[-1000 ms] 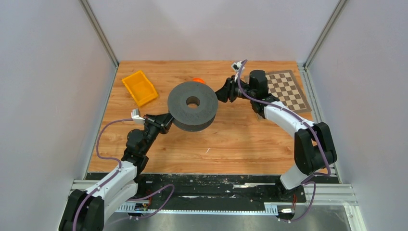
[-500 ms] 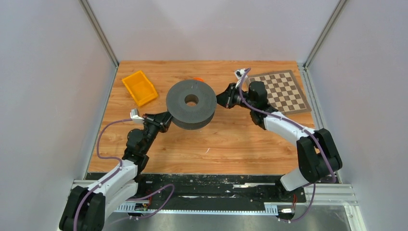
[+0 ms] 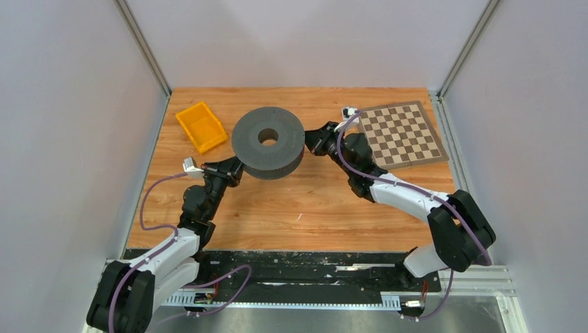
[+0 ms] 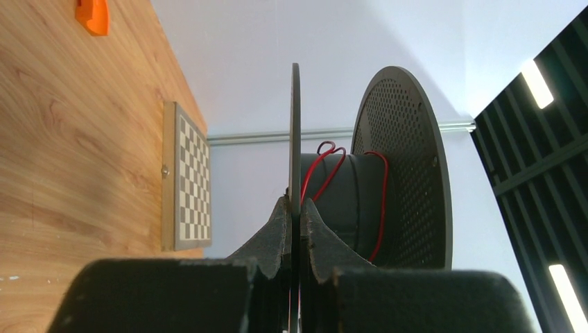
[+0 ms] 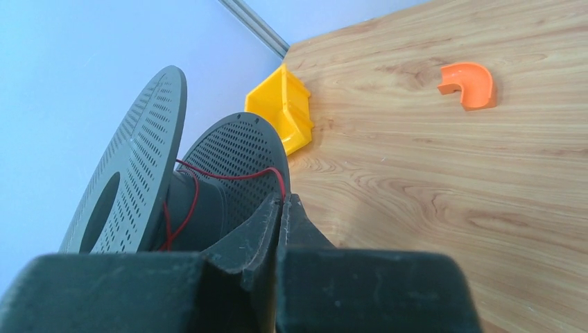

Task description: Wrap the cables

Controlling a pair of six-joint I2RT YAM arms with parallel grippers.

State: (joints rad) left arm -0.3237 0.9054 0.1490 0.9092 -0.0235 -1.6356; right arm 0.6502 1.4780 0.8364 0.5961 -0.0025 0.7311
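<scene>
Spool (image 3: 248,144) flange tight in left pincer (image 4: 294,208), red cable in right pincer (image 5: 283,202); red cables (image 4: 317,173) (wrist views only).

Red cable (image 5: 236,177), dark grey perforated spool (image 3: 248,142), yellow bin (image 3: 201,126), brown-white checkerboard (image 3: 401,133)

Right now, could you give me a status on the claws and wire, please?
Left claw shut on spool rim. Right claw shut on wire. Wire: few loose turns on core. Bin nearby, not touching.
</scene>
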